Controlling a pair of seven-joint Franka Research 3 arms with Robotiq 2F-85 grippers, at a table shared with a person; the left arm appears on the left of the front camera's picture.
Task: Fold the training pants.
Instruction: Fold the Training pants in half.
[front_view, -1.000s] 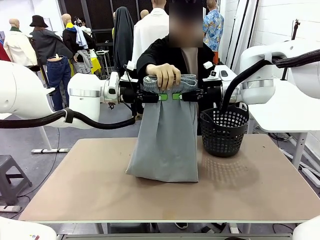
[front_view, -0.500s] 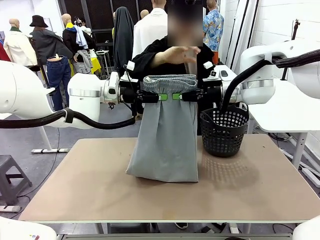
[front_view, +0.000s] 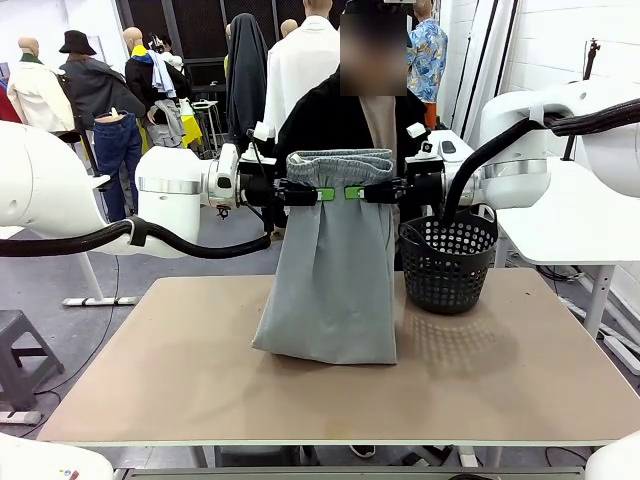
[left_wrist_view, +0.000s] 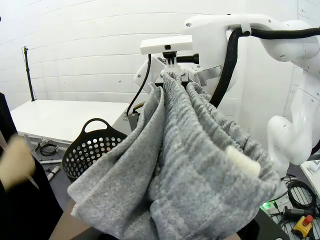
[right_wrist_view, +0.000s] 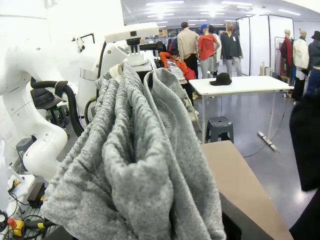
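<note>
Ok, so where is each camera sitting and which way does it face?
Front: between the arms, facing the person; both end effectors, left and right, pinch the light grey soft-fabric training pants.
Left wrist: faces the waistband and the black perforated plastic basket.
Right wrist: faces the bunched waistband.
All share the pants.

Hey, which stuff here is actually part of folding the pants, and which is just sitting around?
In the job:
- training pants
- left gripper, shut on the waistband
- right gripper, shut on the waistband

Just there:
- black basket
- table
</note>
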